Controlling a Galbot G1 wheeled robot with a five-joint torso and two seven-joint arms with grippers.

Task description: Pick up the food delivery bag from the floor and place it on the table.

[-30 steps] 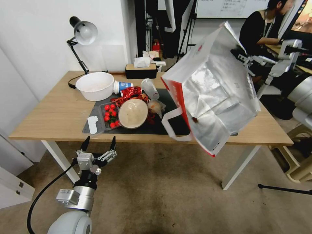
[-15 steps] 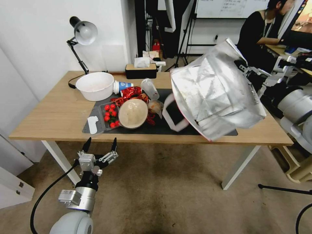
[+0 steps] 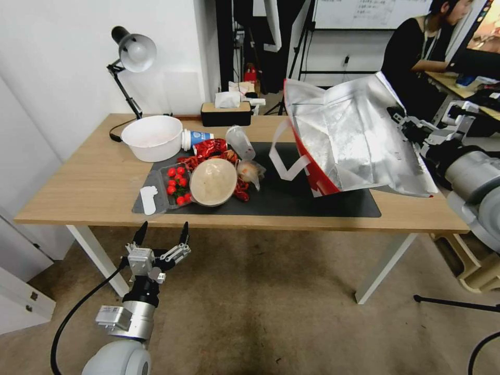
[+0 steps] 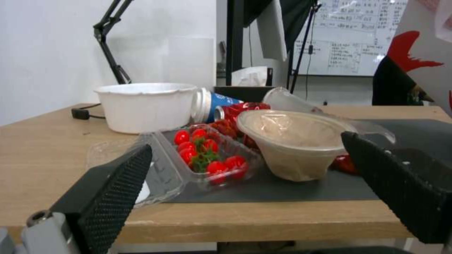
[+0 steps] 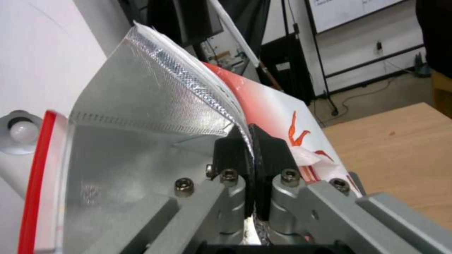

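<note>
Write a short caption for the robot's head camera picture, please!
Right gripper pinches the tilted food delivery bag over the table; open left gripper waits below.

food delivery bag [image 3: 354,140]: lowered, tipped onto table [image 3: 78,182] mat | right hand [image 3: 403,122]: dropped lower, still pinching rim

I can read no word, brand or number anywhere around me. The whiteboard [image 4: 351,38] behind the surface carries rows of dark handwriting, too small to make out. The food delivery bag [image 5: 301,130] shows red brush-like marks on its white side, which I cannot read as letters. The blue paper cup [image 4: 221,102] bears a white print I cannot decipher.
</note>
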